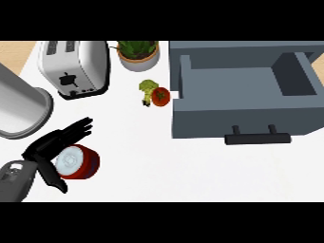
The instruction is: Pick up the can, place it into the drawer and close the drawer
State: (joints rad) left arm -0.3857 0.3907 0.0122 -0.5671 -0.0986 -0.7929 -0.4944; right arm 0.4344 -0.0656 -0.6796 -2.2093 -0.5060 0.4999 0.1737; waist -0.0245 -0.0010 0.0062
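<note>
The can [78,162] is red with a white top and stands on the white counter at the lower left. My left hand [46,148] is against its left side, fingers stretched up along the can's far edge and thumb pointing down below it; the hand is open and not curled round the can. The grey drawer [248,114] stands pulled out at the upper right, its inside bare, its black handle [257,138] facing me. My right hand does not show.
A large silver cylinder [10,102] sits at the left edge, just above my hand. A toaster [73,66] and a potted plant [138,52] stand at the back. Broccoli [147,88] and a tomato [161,96] lie just left of the drawer.
</note>
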